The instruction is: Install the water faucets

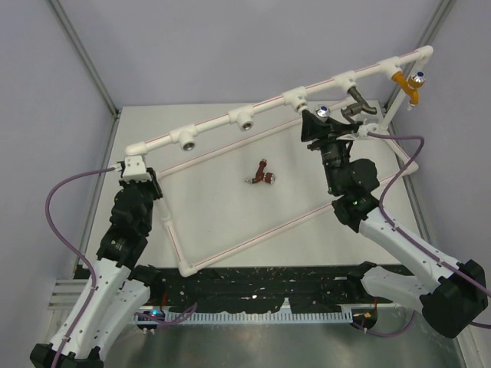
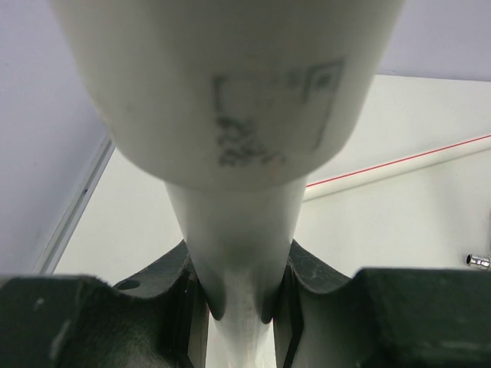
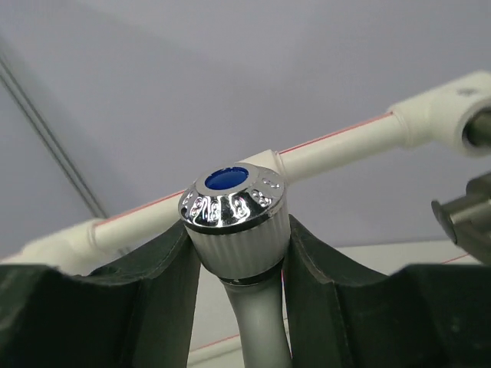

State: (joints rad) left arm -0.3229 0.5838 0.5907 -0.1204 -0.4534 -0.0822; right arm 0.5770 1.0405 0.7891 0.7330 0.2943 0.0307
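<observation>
The white pipe frame [image 1: 261, 235] is held at its 9 o'clock corner by the left gripper [image 1: 140, 170], jaws pinched on the pipe just below the elbow; should that hold slip, the frame could swing off line. At 2 o'clock the right gripper [image 3: 238, 253] pinches the white faucet [image 3: 234, 203] by its ribbed knob (a short, slick hold) beside an open tee socket [image 1: 295, 98]; a crooked entry could cross the threads or twist the faucet loose. The reddish-brown faucet [image 1: 262, 175] lies at centre, untouched

Nothing I can read. Faint stamped mark on the white pipe fitting [image 2: 268, 115] (smudged, boxed outline); embossing round the faucet knob [image 3: 232, 201] illegible.
</observation>
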